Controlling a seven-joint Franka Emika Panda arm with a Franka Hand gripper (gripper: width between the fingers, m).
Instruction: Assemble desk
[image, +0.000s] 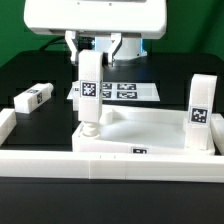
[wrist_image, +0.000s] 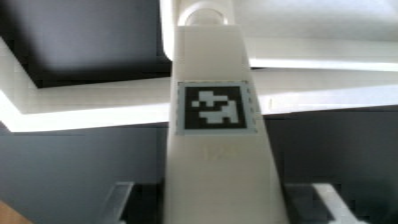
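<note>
The tool (image: 92, 50) is clamped on the held leg (image: 90, 88). This leg stands upright with its foot at the tabletop (image: 150, 128) corner on the exterior view's left. Whether it is seated there I cannot tell. The raised rim runs close around that foot. The tray floor lies open across to the standing leg (image: 200, 105) at the right edge.

The rail (image: 60, 165) runs just beside the tabletop's near rim. A loose leg (image: 33, 98) lies flat on the black bench (image: 45, 70), well to the left with bare room around it. The marker board (image: 120, 91) lies behind the held leg.

Every leg bears a black-and-white square tag. In the wrist view the held leg's tag (wrist_image: 217, 105) faces the camera, with dark fingers (wrist_image: 324, 200) on either side.
</note>
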